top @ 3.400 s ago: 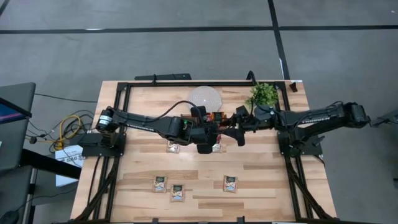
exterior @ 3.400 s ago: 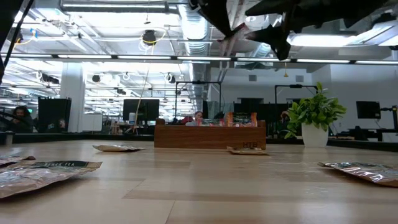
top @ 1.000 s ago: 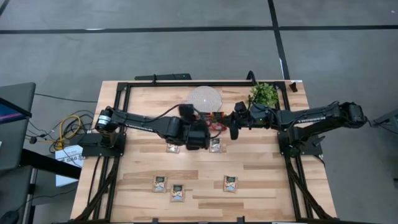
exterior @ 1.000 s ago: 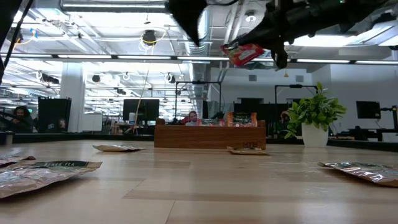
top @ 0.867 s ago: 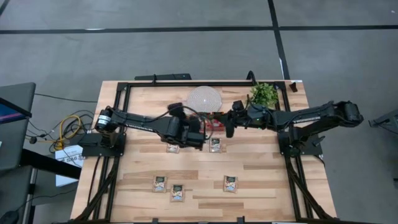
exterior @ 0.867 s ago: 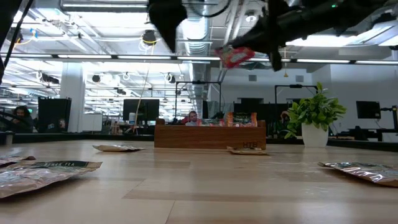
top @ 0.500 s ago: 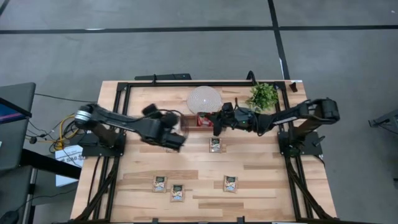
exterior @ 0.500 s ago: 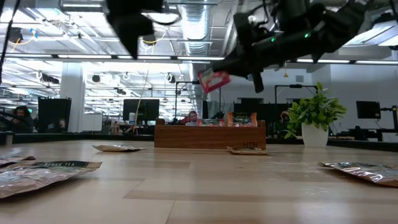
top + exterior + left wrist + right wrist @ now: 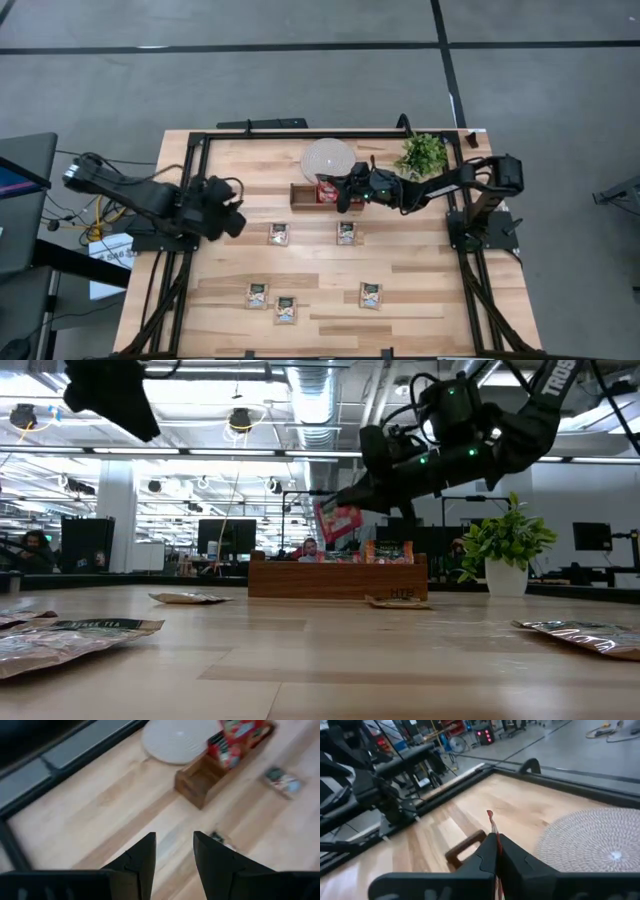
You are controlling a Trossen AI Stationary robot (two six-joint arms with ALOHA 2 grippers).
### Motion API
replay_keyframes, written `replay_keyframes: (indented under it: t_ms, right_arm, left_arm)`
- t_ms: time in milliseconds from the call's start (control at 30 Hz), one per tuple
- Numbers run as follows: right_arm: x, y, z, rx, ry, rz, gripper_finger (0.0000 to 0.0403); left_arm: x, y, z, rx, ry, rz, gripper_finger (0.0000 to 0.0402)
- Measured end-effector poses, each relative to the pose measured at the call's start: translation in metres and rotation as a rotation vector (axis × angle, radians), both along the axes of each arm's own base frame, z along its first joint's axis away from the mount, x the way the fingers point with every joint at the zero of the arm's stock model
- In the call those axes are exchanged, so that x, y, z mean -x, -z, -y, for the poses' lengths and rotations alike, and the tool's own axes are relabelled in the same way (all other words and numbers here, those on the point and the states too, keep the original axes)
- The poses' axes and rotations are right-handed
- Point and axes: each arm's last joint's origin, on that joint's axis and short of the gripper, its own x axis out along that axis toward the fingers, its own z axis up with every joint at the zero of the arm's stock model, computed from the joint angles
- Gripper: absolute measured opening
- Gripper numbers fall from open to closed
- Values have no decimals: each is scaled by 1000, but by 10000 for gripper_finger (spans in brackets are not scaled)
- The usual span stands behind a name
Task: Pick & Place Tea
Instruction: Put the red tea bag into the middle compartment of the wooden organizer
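Carried leftward, the right tool, clamped on a red tea sachet, hangs above the wooden tray at centre frame.

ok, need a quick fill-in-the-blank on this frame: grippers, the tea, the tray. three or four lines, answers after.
1. The right gripper is shut on a ____ tea sachet.
2. It holds that sachet above the wooden ____.
3. The left gripper holds ____, off at the table's left side.
4. In the high view, ____ sachets lie flat on the table outside the tray.

Missing words: red; tray; nothing; five
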Motion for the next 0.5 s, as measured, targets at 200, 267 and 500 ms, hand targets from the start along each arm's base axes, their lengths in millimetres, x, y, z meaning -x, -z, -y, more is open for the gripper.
replay_keyframes:
  t_ms: [200,267,500]
  right_arm:
    - [-3,10,4,-7,8,-35,0]
    - [-8,11,3,-7,1,-36,0]
    - [-25,20,7,-9,3,-58,0]
  left_arm:
    - [30,5,-10,44,49,188,124]
    - [38,9,-13,51,51,243,124]
    - [56,22,-20,82,80,328,124]
